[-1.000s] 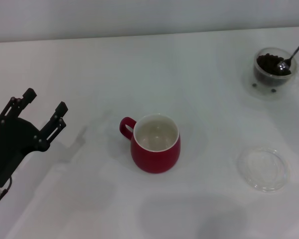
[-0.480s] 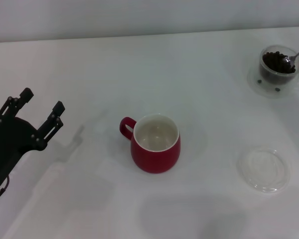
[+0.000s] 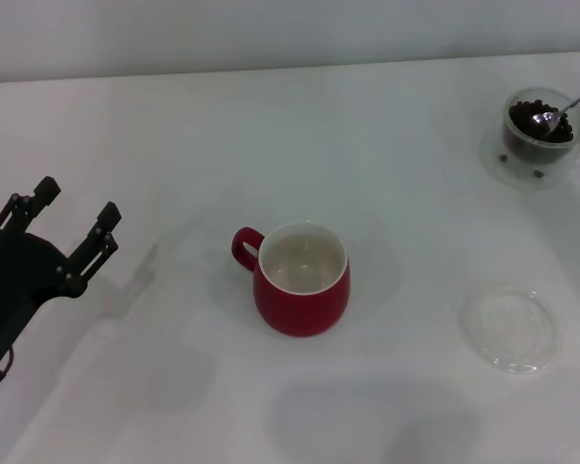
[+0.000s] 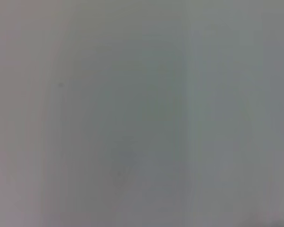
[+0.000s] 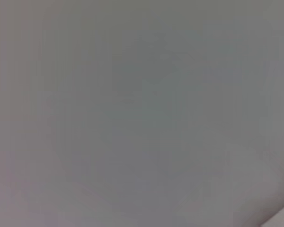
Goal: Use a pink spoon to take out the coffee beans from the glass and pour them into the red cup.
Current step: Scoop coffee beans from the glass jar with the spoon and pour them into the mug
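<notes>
Well left of the red cup (image 3: 303, 278), left hand (image 3: 75, 211) hovers spread, empty.

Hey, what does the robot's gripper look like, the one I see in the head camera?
Only the left gripper shows, at the head view's left edge. It is matte black throughout, with two slim fingers built from jointed linkage bars with visible pivot pins and blocky tips, on a broad black body. A thin dark cable loops below it. The right gripper is out of view.

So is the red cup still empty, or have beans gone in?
Empty: the red cup stands upright and shows only its bare white inside; the coffee beans are in the glass.
</notes>
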Robot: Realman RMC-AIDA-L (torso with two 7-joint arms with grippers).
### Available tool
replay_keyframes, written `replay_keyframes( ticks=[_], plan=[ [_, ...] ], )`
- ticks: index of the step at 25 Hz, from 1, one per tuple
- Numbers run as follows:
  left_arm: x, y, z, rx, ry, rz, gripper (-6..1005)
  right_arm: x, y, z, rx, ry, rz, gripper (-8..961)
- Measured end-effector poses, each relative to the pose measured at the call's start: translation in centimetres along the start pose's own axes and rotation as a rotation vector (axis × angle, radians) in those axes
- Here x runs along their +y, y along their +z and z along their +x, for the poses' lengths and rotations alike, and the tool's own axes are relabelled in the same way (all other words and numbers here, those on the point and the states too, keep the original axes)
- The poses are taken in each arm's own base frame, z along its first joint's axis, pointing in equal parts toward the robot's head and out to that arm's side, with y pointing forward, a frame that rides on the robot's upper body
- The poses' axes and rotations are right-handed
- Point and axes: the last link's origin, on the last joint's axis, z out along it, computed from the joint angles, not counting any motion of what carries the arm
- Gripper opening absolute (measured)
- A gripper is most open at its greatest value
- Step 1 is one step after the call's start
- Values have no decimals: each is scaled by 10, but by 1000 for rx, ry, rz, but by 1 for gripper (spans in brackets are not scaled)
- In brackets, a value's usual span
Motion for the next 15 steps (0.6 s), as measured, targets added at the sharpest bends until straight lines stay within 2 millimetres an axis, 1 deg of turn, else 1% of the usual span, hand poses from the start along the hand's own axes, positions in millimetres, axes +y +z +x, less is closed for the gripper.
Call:
replay_keyframes(
  ticks=[4,7,15],
  plan=[
    [-2,0,-3,-25,3,8,772,-2,2,2,-8,27,21,148],
    [-3,1,-4,-34,5,9,772,-6,1,3,-29,79,38,148],
    [-6,0,-8,-64,11,21,771,-18,-8,-1,-71,193,64,150]
  ],
)
